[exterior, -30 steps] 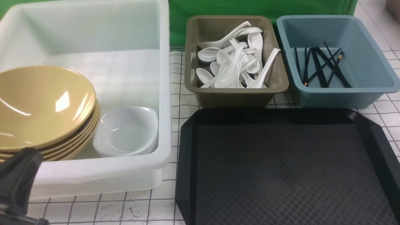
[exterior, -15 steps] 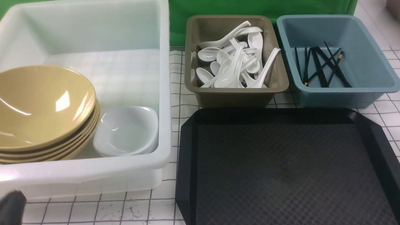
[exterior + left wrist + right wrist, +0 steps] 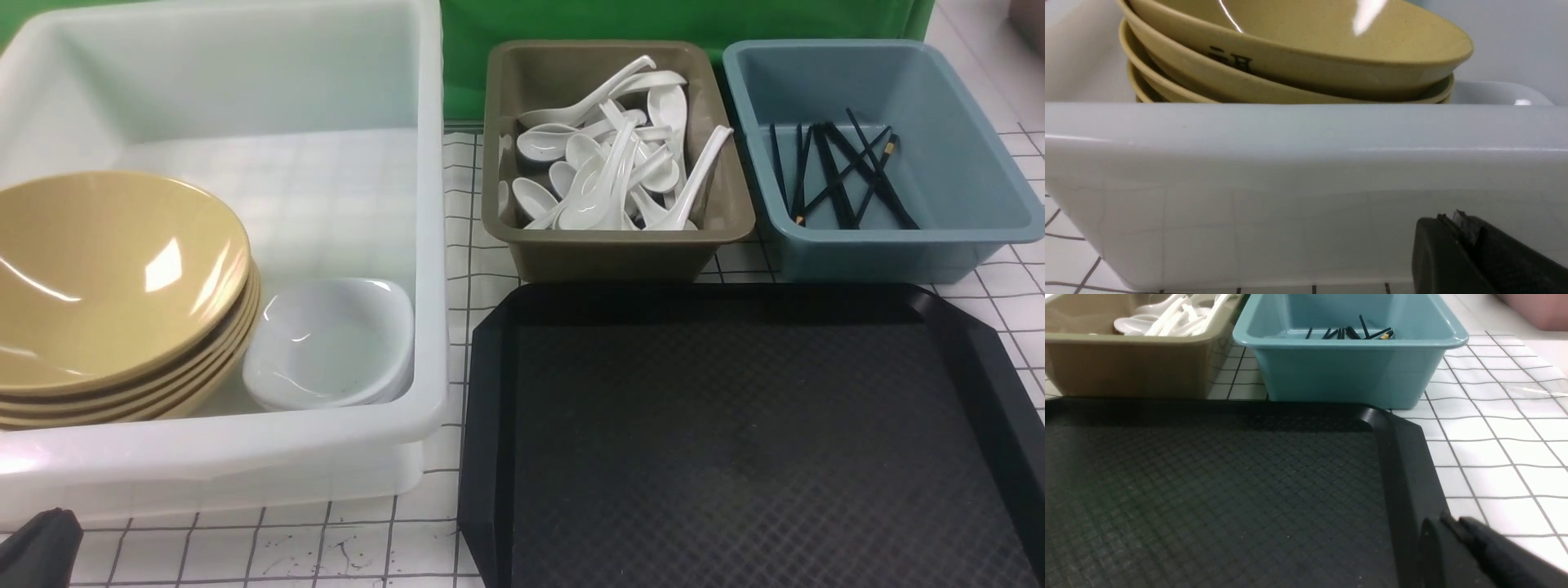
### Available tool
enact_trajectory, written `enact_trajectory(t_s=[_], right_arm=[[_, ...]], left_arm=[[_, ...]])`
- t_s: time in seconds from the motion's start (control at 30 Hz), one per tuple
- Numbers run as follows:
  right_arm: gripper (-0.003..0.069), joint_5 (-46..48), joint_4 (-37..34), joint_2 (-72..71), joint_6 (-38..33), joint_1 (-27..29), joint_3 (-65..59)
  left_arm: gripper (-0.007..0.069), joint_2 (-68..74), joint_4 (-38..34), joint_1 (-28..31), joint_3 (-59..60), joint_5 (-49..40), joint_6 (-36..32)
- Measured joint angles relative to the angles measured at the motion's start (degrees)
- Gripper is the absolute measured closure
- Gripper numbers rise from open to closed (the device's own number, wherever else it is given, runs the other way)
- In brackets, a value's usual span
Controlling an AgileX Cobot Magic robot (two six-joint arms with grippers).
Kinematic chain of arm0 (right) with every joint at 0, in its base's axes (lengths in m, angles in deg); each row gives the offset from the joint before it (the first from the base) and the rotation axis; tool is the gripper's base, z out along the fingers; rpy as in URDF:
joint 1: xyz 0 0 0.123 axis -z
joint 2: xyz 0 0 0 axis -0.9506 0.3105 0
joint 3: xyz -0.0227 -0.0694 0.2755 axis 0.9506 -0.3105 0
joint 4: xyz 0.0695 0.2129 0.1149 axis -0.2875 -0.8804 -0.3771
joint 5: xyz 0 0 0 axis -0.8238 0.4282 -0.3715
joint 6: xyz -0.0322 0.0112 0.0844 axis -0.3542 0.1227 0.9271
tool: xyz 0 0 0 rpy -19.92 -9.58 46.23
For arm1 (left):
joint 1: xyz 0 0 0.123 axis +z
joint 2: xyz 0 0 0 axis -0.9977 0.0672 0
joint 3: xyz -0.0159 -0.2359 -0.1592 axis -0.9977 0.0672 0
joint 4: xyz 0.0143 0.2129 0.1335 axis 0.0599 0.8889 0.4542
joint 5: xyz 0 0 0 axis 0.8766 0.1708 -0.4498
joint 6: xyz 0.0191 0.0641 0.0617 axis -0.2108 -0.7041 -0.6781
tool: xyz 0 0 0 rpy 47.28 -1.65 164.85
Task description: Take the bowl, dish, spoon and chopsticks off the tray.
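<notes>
The lower yellow bowls (image 3: 204, 384) show only as rims under the top one, itself cut at the front view's left edge. The tray (image 3: 490, 425) runs off the bottom edge. The spoon pile (image 3: 608, 155) hides its lower spoons (count unclear).

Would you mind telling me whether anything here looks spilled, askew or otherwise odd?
Nothing stands out. The yellow bowls sit stacked beside the white dishes in the white tub, spoons lie jumbled in the olive bin, chopsticks in the blue bin, and the tray shows bare.
</notes>
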Motion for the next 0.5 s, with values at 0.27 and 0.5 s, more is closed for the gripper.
enact_trajectory(t_s=[0.27,0.5], right_arm=[[0.0569,0.1,0.0,0.0,0.0,0.0,0.0],[0.0565,0.1,0.0,0.0,0.0,0.0,0.0]], left_arm=[[0.0636,0.0,0.0,0.0,0.0,0.0,0.1],[0.0636,0.0,0.0,0.0,0.0,0.0,0.1]])
